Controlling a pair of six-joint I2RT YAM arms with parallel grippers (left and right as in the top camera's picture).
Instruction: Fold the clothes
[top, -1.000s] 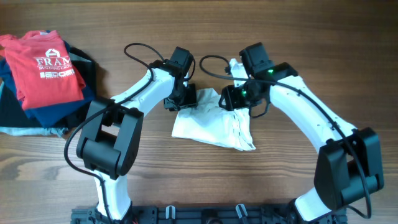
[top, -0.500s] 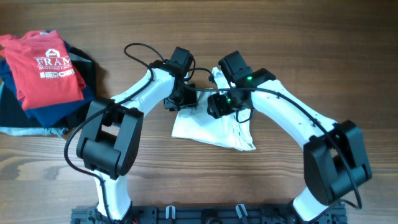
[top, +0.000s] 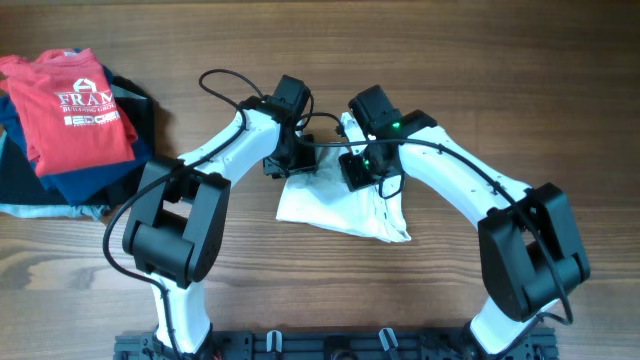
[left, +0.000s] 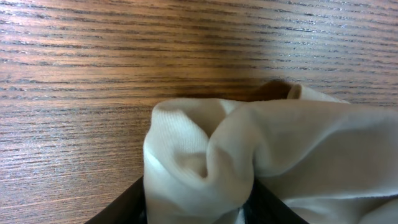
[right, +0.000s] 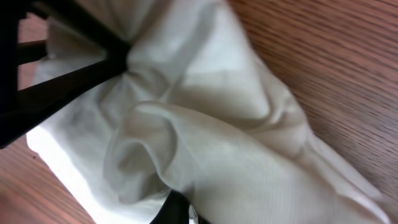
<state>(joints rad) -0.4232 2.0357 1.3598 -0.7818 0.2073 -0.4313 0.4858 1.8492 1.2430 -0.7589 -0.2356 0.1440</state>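
A white garment (top: 340, 208) lies partly folded on the wooden table at the centre. My left gripper (top: 296, 157) is part open at its upper left edge; the left wrist view shows a bunched fold of the white cloth (left: 205, 168) between the black fingers (left: 199, 208). My right gripper (top: 358, 165) is shut on the cloth's upper middle, close to the left gripper. In the right wrist view the white cloth (right: 205, 124) fills the frame and hides most of the fingers (right: 186, 211). The left gripper's dark fingers (right: 68, 68) show at the upper left there.
A pile of clothes sits at the far left of the table, topped by a red printed T-shirt (top: 75, 105) over dark blue and black garments (top: 85, 180). Bare wooden table (top: 500, 90) surrounds the white garment.
My right gripper has moved left, drawing close to the left gripper. The left arm has stayed put.
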